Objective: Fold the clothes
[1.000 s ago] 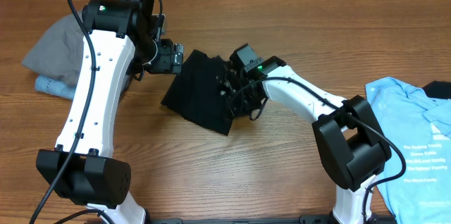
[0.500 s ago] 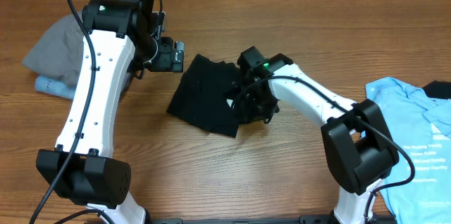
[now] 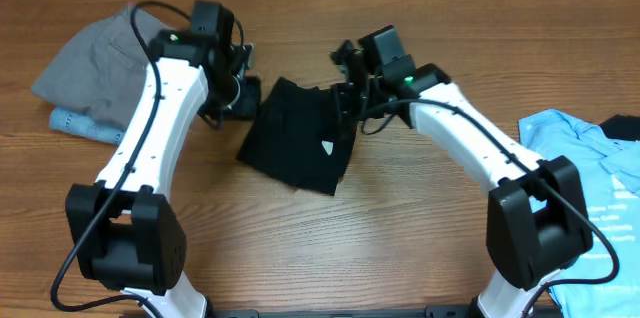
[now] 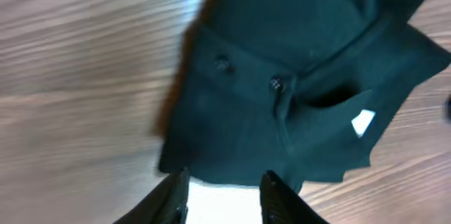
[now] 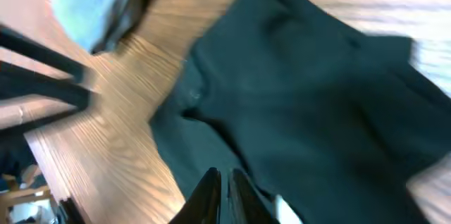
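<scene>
The black soft trousers [image 3: 292,138], folded into a compact bundle, lie flat at the middle of the wooden table [image 3: 400,248], with a small white label [image 3: 328,146] showing near the right edge.

The left hand [image 3: 244,98] hangs just beside the bundle's upper left edge, released, fingers [image 4: 173,194] spread with no cloth between them.

The right hand [image 3: 346,106] is at the bundle's upper right corner. Its fingers [image 5: 208,194] are drawn close together, with no cloth visibly pinched.

Grey shorts [image 3: 85,58] lie far left and a light-blue printed T-shirt [image 3: 580,178] far right.
</scene>
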{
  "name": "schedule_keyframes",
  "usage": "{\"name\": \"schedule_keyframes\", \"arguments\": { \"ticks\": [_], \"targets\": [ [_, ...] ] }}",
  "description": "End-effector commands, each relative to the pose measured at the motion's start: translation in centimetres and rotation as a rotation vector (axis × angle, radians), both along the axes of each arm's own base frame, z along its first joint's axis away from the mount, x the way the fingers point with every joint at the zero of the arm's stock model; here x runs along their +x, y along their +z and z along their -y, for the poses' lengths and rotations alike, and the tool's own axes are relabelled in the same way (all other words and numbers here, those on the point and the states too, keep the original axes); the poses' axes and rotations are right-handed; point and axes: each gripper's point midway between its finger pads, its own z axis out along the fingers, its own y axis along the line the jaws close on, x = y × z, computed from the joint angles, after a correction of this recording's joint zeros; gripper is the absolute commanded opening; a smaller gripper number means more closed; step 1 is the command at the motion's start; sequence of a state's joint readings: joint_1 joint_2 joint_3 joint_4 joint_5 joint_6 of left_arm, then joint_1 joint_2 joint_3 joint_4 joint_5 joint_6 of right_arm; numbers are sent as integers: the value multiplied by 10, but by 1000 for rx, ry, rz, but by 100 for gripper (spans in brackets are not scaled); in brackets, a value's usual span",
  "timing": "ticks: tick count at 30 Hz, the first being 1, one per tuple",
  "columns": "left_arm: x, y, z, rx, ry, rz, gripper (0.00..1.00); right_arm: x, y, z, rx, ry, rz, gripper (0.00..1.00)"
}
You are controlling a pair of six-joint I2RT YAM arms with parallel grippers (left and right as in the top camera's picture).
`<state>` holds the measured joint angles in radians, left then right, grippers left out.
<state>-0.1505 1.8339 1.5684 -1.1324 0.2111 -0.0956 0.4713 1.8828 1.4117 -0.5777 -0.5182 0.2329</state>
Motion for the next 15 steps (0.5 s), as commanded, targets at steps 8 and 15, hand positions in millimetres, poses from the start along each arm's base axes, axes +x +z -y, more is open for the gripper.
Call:
{"name": "schedule_keyframes", "arguments": {
  "ticks": [8, 15],
  "targets": [
    [-10, -15, 34, -199, -106, -9, 55, 1, -125, -1, -162, -108, -171, 4],
    [-3, -17, 61, -285, -152, 51, 55, 1, -107, 26, -179, -147, -217, 8]
  ]
}}
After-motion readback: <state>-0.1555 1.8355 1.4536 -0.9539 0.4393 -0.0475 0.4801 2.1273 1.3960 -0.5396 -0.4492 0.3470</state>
